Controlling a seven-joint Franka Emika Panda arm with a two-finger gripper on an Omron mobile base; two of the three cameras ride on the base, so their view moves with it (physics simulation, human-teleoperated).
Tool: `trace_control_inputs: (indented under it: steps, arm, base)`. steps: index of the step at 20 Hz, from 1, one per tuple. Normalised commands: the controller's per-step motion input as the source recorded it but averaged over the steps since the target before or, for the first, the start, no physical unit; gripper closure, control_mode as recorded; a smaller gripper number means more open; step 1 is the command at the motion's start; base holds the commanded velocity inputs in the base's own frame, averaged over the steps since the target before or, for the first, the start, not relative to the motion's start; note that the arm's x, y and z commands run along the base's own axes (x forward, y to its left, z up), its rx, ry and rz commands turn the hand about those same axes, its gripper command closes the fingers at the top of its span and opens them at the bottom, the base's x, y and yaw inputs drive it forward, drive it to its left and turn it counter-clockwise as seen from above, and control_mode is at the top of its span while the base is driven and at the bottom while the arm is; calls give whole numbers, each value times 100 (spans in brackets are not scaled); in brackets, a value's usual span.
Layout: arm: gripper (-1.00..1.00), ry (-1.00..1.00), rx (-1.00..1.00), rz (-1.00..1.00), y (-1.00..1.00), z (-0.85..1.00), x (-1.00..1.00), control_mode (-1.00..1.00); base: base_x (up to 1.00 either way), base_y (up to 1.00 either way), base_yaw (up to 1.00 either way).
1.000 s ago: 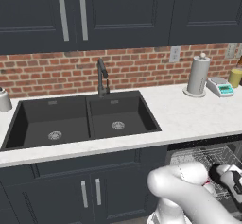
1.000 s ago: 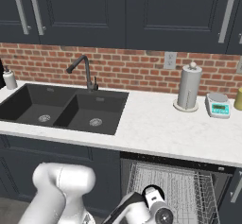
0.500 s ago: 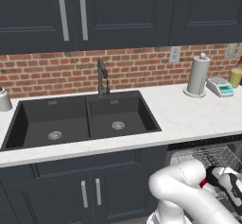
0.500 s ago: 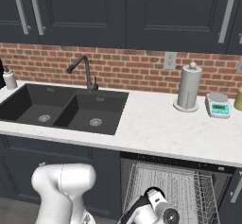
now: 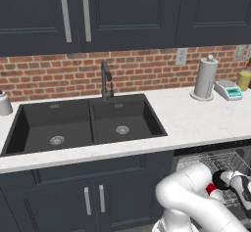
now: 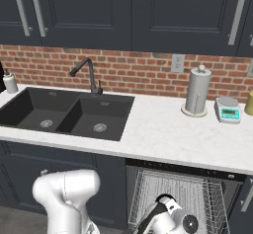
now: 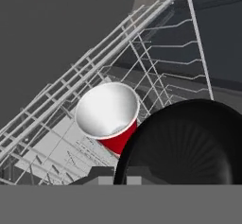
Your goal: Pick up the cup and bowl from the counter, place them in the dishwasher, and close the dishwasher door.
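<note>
Your arm has sunk lower, end effector [image 7: 126, 178] clamped on the bowl [image 7: 182, 145] beside the cup [image 7: 108, 116], low for racking.

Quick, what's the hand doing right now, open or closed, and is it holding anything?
Hand: closed on the rim of the black bowl, above the dishwasher rack, beside the red cup.

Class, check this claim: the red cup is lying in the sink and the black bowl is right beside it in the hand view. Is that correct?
Not quite. The red cup is in the dishwasher rack, not the sink: the hand view shows silver rack wires around it. The black bowl is right beside it there, as stated.
</note>
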Motion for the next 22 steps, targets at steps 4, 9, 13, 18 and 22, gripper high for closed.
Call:
trace_control_inputs:
  steps: [4,9,13,18,22]
  arm:
    - [100,-3,0,14,-15,-53,36,-100]
    - [100,-1,0,12,-11,-55,47,-100]
    - [100,0,0,7,-12,-44,46,-100]
    - [100,0,0,1,-15,-26,31,-100]
    - [-100,0,0,0,-9,-5,33,-100]
  base:
    - [0,0,0]
    - [0,0,0]
    - [0,0,0]
    - [0,0,0]
    - [0,0,0]
